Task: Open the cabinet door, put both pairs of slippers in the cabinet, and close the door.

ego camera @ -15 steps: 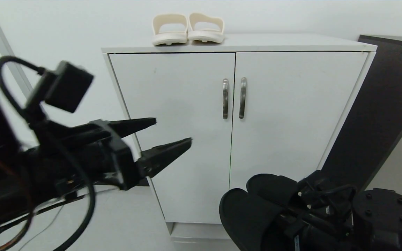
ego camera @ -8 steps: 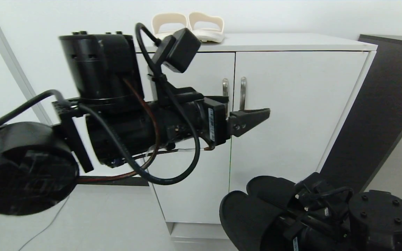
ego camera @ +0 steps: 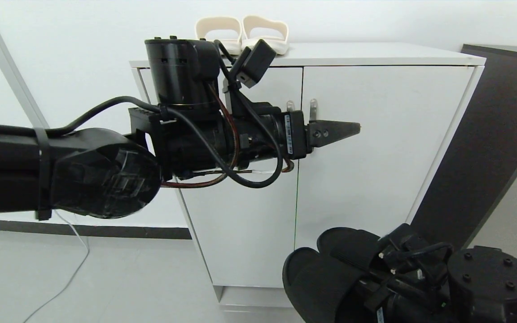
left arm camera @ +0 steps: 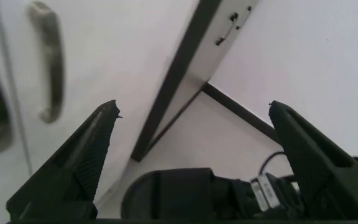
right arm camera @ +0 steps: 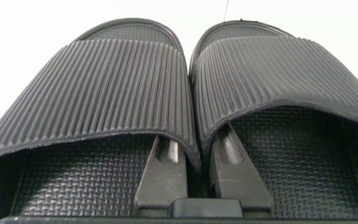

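Note:
The white cabinet (ego camera: 388,148) stands with both doors shut, its two metal handles (ego camera: 313,106) side by side at the middle seam. A cream pair of slippers (ego camera: 242,32) rests on its top. My left gripper (ego camera: 355,128) is held level in front of the right door, just past the handles, at handle height. In the left wrist view the left gripper (left arm camera: 194,107) is open wide, with the handles (left arm camera: 51,68) off to one side. My right gripper (right arm camera: 194,171) is shut on the black pair of slippers (ego camera: 330,269), low in front of the cabinet.
A dark panel (ego camera: 487,157) leans at the cabinet's right side. A white wall with a dark baseboard strip (ego camera: 115,231) runs to the left. A thin cable (ego camera: 67,273) trails over the floor there.
My left arm has risen and swung right, from low left of the cabinet up to the handles, turning its gripper side-on. The right arm and black slippers have stayed put.

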{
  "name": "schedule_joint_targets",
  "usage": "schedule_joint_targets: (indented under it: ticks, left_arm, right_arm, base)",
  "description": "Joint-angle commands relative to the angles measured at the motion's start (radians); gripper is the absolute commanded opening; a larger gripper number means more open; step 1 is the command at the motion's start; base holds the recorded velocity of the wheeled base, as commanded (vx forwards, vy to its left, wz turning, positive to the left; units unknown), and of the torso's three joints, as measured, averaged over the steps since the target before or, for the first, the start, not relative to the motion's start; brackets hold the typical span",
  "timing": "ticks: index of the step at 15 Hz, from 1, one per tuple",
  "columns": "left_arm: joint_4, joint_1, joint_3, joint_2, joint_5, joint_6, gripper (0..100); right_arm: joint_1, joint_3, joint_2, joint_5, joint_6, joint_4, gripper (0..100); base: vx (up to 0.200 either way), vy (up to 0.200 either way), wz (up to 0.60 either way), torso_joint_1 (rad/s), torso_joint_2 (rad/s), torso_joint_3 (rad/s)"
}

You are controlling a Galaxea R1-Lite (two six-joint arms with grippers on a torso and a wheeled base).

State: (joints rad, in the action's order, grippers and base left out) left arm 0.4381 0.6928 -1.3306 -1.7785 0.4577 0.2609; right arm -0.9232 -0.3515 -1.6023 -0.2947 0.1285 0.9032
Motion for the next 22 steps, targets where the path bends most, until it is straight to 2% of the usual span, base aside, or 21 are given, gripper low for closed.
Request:
schedule_joint_targets:
  ticks: [1, 5, 8, 10, 19, 20, 22]
  left_arm:
    - [0.001, -0.022, -0.019, -0.021, -0.005, 0.0, 100]
    - [0.001, -0.055, -0.056, -0.053, -0.034, 0.0, 100]
    - [0.001, -0.053, -0.102, -0.098, -0.04, -0.002, 100]
    - [0.001, -0.053, -0.144, -0.133, -0.082, -0.005, 100]
    - [-0.047, -0.053, -0.259, -0.216, -0.083, 0.0, 100]
    - [-0.047, -0.053, -0.262, -0.217, -0.082, 0.0, 0]
    - [-0.047, -0.052, -0.259, -0.214, -0.082, 0.0, 0]
  right_arm:
    - [0.0, 0.0, -0.004, 0.0, 0.0, 0.0, 0]
    - [0.0, 0.0, -0.007, 0.0, 0.0, 0.0, 0]
    - [0.001, 0.002, -0.011, 0.0, 0.0, 0.0, 0]
    - [0.001, 0.002, -0.011, 0.0, 0.0, 0.0, 0]
    - [0.001, 0.002, -0.011, 0.002, 0.002, 0.0, 0]
    - [0.001, 0.003, -0.011, 0.002, 0.002, 0.0, 0]
    - [0.001, 0.005, -0.011, 0.002, 0.002, 0.0, 0]
  base:
    - [0.0, 0.0, 0.0, 0.0, 0.0, 0.0]
    - [0.0, 0.0, 0.0, 0.0, 0.0, 0.0]
    - [0.0, 0.0, 0.0, 0.0, 0.0, 0.0]
    - [0.0, 0.0, 0.0, 0.0, 0.0, 0.0]
    - [0.0, 0.0, 0.0, 0.0, 0.0, 0.0]
    - [0.0, 0.0, 0.0, 0.0, 0.0, 0.0]
    - [0.0, 0.0, 0.0, 0.0, 0.0, 0.0]
